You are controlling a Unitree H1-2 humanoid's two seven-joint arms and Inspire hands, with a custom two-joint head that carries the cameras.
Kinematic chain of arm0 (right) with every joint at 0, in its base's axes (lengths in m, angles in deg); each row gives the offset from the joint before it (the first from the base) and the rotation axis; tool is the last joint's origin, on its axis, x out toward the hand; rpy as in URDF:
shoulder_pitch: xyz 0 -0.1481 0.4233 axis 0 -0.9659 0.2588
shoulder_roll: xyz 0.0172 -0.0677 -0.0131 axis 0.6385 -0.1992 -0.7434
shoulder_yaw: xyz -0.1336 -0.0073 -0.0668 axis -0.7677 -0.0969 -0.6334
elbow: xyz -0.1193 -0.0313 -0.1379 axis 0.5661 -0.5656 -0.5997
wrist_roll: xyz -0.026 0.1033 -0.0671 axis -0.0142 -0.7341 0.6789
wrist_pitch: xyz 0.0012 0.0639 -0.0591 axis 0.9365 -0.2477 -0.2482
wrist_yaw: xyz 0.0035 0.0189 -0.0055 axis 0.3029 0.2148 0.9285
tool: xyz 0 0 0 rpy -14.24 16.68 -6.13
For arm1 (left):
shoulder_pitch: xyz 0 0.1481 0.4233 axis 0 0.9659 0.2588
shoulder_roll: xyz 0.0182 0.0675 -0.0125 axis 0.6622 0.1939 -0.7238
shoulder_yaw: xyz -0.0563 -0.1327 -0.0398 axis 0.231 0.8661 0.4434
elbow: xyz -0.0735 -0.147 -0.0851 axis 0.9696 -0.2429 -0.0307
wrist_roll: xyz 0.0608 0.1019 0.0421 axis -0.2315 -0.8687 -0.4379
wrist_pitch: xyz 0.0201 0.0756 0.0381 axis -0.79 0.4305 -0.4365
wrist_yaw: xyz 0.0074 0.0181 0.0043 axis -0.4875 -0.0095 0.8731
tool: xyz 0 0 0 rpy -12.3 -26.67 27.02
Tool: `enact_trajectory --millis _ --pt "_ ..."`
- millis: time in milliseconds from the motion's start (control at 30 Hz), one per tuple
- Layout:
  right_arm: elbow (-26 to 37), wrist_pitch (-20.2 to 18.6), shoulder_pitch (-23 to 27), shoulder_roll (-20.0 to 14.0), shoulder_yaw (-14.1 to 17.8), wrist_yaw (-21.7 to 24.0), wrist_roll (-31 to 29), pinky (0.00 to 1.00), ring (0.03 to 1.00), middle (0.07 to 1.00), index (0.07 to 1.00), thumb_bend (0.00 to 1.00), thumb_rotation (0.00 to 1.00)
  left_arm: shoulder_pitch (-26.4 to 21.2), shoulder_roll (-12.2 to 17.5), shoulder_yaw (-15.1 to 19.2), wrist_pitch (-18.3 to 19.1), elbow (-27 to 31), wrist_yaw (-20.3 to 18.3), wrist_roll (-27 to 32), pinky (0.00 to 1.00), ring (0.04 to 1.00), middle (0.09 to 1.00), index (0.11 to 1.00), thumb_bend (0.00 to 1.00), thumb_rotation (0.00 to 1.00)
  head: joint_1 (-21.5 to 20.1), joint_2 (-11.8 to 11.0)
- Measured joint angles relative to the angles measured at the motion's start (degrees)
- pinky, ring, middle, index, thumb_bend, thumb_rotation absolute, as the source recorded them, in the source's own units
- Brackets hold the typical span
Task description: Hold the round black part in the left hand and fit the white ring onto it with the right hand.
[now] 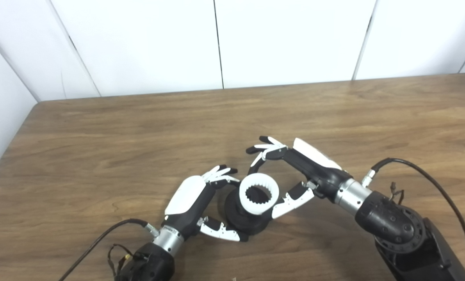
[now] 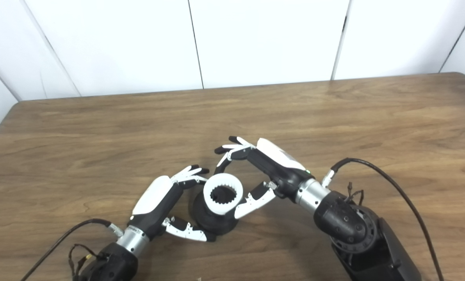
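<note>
Only right eye view shows table [image 2: 373,117] corner rounding off

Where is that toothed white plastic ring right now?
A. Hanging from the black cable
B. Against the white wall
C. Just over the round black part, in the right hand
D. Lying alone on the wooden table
C: the toothed white plastic ring is in the right hand just over the round black part, with the left hand on the other side.

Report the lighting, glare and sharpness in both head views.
Left eye view: soft even light, faint shadow under the black part, white ring teeth slightly soft. Right eye view: same, mild sheen on the table, no blown-out glare.
</note>
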Motion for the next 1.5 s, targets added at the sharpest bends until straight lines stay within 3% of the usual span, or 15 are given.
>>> enact_trajectory --millis 733,1500 --pt "-3.66 3.77 0.02 -0.05 -0.58 0.19 0.32 1.00 0.999 0.871 0.489 0.52 0.16 0.01 -0.49 -0.36 0.99 0.54 -0.15 -0.59 0.92 0.961 0.889 0.615 0.82 0.22 0.35 0.62" --pt "-5.11 5.04 0.73 0.01 -0.54 0.18 0.47 1.00 1.000 0.874 0.490 0.52 0.16 0.04 -1.75 -0.87 2.17 0.59 0.21 -1.35 0.94 0.967 0.893 0.615 0.82 0.20 0.88 1.49"
